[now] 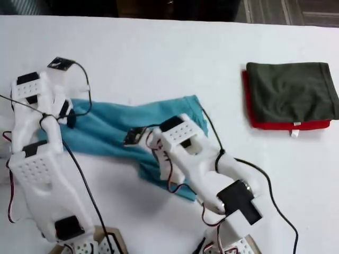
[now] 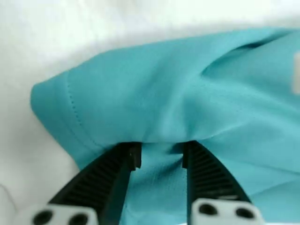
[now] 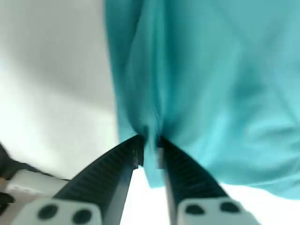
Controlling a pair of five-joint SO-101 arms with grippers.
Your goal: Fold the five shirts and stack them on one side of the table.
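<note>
Both clamped: left pincer [image 2: 161, 158] on teal shirt [image 1: 106, 129] near its hem, right pincer [image 3: 149, 151] on a fold. Shirt rumpled mid-tabletop [image 1: 159, 53], toward 9 o'clock. Green shirt [image 1: 291, 90] folded atop red shirt [image 1: 286, 125], 2 o'clock.

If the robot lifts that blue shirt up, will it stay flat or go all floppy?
Probably floppy: the teal shirt bunches into soft creases where the right gripper pinches it. It would likely sag between the grips, as the left gripper holds another part. It looks thin, so it's probably light.
</note>
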